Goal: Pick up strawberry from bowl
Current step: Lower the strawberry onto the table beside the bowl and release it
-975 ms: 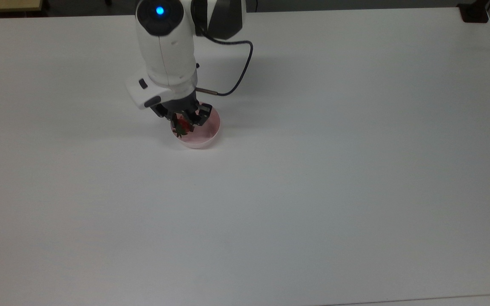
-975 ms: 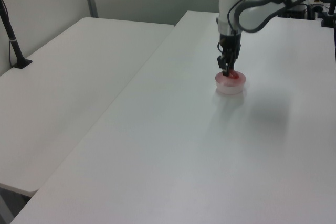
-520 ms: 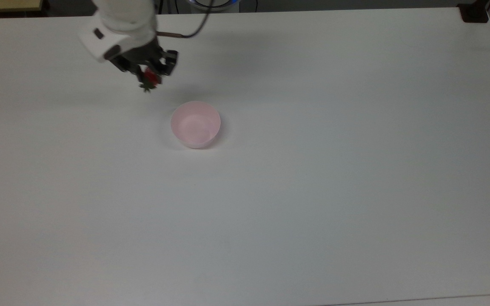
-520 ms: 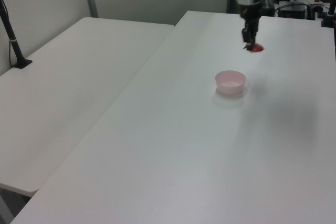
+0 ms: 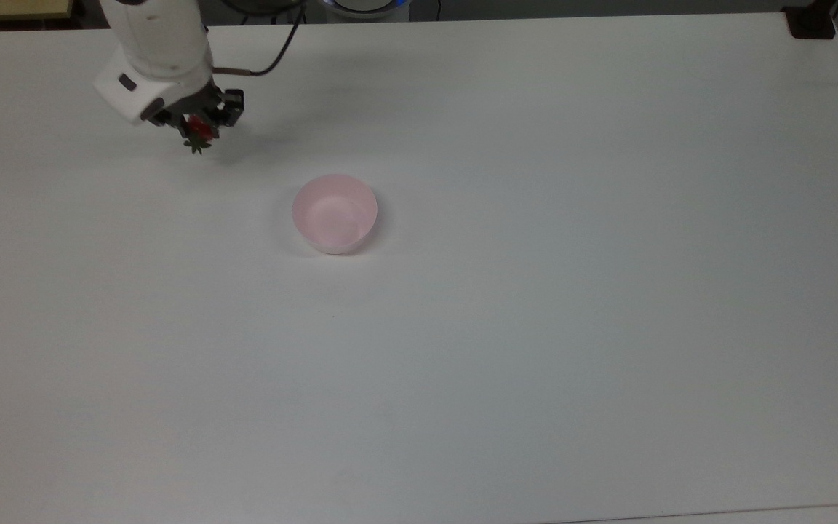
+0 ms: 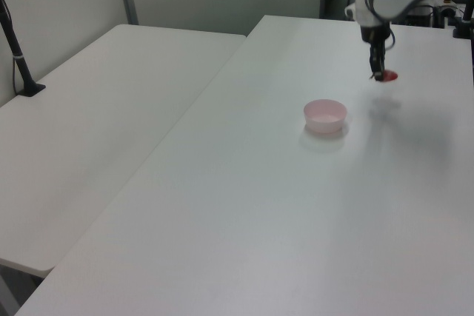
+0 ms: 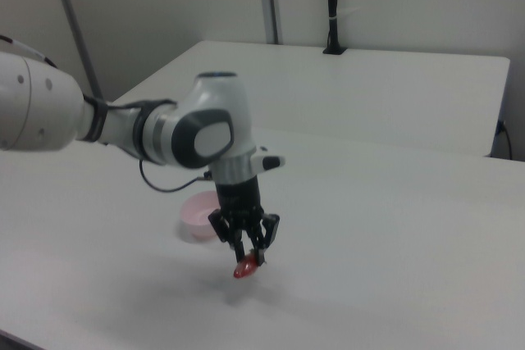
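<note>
Gripper (image 5: 201, 129) with strawberry (image 5: 198, 132) farther from bowl (image 5: 334, 213)

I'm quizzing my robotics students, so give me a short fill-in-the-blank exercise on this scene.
1. The gripper is shut on the ____.
2. The pink bowl now holds ____.
3. In the top view, the strawberry is to the bowl's upper ____.
4. The bowl stands on a ____ table.

Missing words: strawberry; nothing; left; white

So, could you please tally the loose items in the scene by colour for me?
Red: 1, the strawberry, held in the gripper above the table.
Pink: 1, the bowl, with nothing in it.
Total: 2.
</note>
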Controlling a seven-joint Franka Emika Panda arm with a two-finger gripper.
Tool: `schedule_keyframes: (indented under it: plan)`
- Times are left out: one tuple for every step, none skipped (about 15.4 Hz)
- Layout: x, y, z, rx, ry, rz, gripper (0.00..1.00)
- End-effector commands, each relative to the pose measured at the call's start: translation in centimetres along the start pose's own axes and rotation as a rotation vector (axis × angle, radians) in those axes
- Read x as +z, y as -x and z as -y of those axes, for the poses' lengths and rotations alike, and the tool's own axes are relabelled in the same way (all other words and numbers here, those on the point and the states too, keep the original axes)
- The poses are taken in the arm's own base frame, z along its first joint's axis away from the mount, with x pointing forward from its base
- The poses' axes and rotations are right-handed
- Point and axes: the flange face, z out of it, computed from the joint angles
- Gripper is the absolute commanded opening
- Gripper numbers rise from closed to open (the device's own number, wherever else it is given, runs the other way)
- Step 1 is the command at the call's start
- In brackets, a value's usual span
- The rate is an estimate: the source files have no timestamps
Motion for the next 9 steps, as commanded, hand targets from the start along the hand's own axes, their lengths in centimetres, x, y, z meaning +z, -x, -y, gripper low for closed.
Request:
schedule_keyframes:
  plan:
    - [1.6,0.3,2.2,-0.003,0.02,-0.036,0.23]
    - [1.9,0.1,2.4,-0.002,0.02,-0.032,0.27]
    - [2.1,-0.1,2.8,-0.009,0.019,-0.029,0.35]
    - [2.1,0.0,2.7,-0.008,0.019,-0.028,0.56]
    - [1.6,0.1,2.5,0.003,0.02,-0.032,0.92]
    - [1.0,0.2,2.4,0.032,0.016,-0.036,1.0]
    - [-0.2,0.6,2.3,0.094,0.017,-0.042,1.0]
    - [-1.4,1.1,2.4,0.15,0.019,-0.031,1.0]
    - [-3.9,1.3,2.2,0.201,0.025,-0.035,1.0]
